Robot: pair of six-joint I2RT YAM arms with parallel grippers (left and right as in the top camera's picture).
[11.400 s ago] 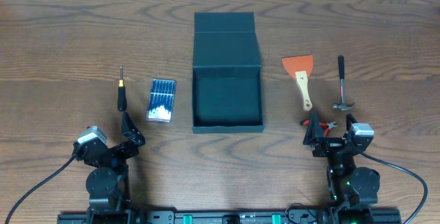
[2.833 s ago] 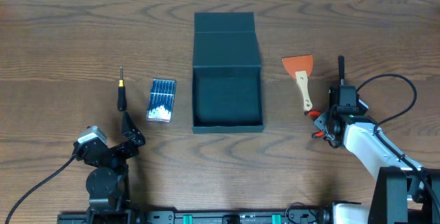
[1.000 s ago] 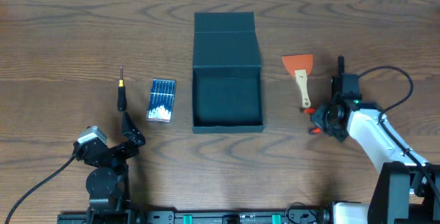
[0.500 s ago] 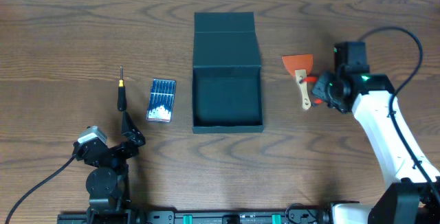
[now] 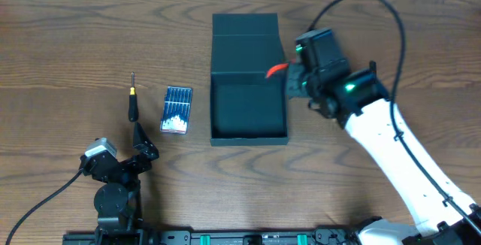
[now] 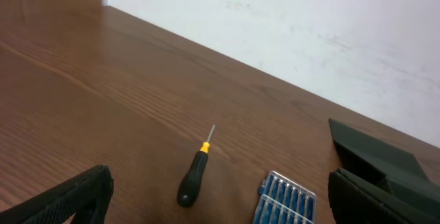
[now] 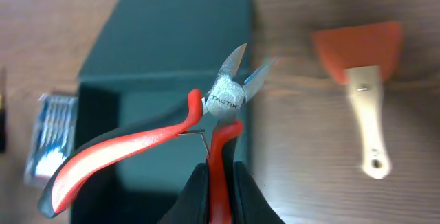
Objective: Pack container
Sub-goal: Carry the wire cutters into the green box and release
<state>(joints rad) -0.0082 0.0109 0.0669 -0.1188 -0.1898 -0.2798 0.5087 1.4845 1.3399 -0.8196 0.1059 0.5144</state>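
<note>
Over wooden table, right pincer clamps pliers above container rim.

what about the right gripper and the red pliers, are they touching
Touching. The right wrist view shows the right gripper with its fingers pressed against both sides of one red handle of the pliers, no gap.

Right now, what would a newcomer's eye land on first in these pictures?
The right gripper stands out first, shut on one handle of the red-handled pliers, which hang above the right edge of the open dark teal container at mid-table. An orange scraper lies on the wood to the container's right. A screwdriver and a blue bit case lie to its left.
</note>
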